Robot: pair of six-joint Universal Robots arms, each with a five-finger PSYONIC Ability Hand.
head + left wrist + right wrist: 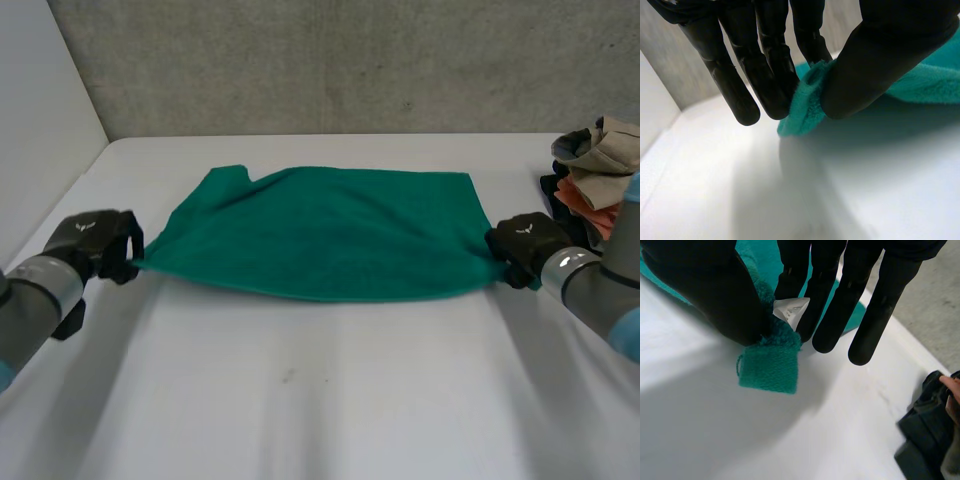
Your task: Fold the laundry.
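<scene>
A green terry towel (330, 235) lies stretched across the middle of the white worktop (300, 410), held at both near corners. The left robot hand (95, 242) has its thumb (875, 65) pressed against its straight fingers (770, 75), pinching the near left corner. The right robot hand (525, 245) grips the near right corner the same way, thumb (710, 295) to fingers (835, 305), with a white label (792, 310) showing at the pinch and a stub of towel hanging below it.

The near edge runs between the two robot hands in a shallow sag and seems raised a little, a thin shadow under it. The far edge rests on the worktop, straight at its right end but rumpled, with a notch-like fold, at the far left corner.

Room is uneven. A broad bare stretch of worktop lies between the near edge and the robot, and a narrower bare strip separates the far edge from the grey concrete wall (350, 60). To the left the surface is bare up to the white side panel (40, 120). To the right a heap of crumpled clothes (595, 175) sits near the right robot hand — a dark garment (927, 440) from it lies close beside that hand's wrist.
</scene>
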